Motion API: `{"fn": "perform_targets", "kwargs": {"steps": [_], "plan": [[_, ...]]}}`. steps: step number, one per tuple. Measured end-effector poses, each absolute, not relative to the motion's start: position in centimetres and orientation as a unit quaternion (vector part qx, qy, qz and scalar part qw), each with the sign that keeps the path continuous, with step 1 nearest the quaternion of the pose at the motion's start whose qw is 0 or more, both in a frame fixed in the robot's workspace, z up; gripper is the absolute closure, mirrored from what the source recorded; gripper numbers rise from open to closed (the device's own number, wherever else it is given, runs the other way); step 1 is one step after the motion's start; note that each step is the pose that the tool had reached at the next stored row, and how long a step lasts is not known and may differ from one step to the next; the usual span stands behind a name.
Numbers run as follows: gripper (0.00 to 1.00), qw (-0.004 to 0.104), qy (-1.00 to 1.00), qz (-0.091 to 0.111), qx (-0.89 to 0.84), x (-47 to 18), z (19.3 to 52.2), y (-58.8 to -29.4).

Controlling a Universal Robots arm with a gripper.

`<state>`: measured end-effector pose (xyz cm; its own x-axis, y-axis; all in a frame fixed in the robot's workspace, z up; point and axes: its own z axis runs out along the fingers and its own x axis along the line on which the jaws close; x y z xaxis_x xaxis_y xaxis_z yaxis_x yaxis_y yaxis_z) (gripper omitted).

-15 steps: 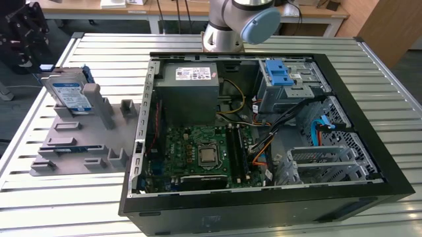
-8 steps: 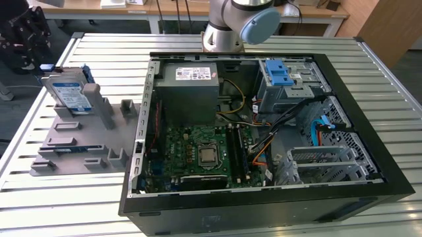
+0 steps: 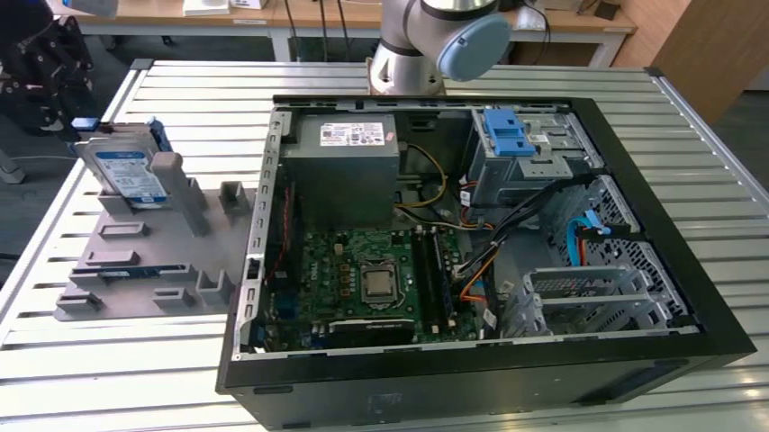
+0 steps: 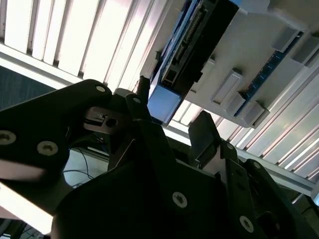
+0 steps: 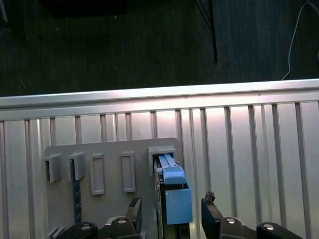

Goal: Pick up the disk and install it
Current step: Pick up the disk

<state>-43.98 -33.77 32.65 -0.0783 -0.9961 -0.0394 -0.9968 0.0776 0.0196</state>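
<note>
The disk (image 3: pixel 126 171) stands upright on edge in a slot of the grey holder (image 3: pixel 157 261), at the exterior view's left, outside the computer case. It is silver with a white-and-blue label and a blue carrier. In both wrist views my gripper (image 5: pixel 172 208) is open and straddles the disk's blue carrier end (image 5: pixel 175 196), one dark finger (image 5: pixel 134 211) on each side with small gaps. In the second wrist view the disk (image 4: pixel 194 40) sits just beyond my gripper (image 4: pixel 169 117), its blue tab (image 4: pixel 163 102) between the fingertips.
An open black computer case (image 3: pixel 673 270) lies on the slatted metal table (image 3: pixel 108 378). Inside are a grey power supply box (image 3: pixel 348 171), a motherboard (image 3: pixel 373 279), cables, and a metal drive cage with a blue latch bracket (image 3: pixel 505 135). The arm's base (image 3: pixel 420 45) stands behind the case.
</note>
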Motion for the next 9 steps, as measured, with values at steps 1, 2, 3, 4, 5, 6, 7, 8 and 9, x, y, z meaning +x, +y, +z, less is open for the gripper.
{"fn": "perform_targets", "kwargs": {"steps": [1, 2, 3, 4, 5, 6, 7, 8, 9], "plan": [[0.41, 0.008, 0.734, 0.020, -0.679, -44.0, 32.6, -33.8], [0.41, 0.008, 0.734, 0.020, -0.679, -44.0, 32.5, -33.8], [0.41, 0.008, 0.734, 0.020, -0.679, -44.0, 32.4, -33.8], [0.41, 0.008, 0.734, 0.020, -0.679, -44.0, 32.3, -33.8], [0.41, 0.008, 0.734, 0.020, -0.679, -44.0, 32.1, -33.8], [0.41, 0.008, 0.734, 0.020, -0.679, -44.0, 31.9, -33.8], [0.41, 0.008, 0.734, 0.020, -0.679, -44.0, 31.8, -33.7], [0.41, 0.008, 0.734, 0.020, -0.679, -44.0, 31.6, -33.7], [0.41, 0.008, 0.734, 0.020, -0.679, -44.0, 31.4, -33.7]]}}
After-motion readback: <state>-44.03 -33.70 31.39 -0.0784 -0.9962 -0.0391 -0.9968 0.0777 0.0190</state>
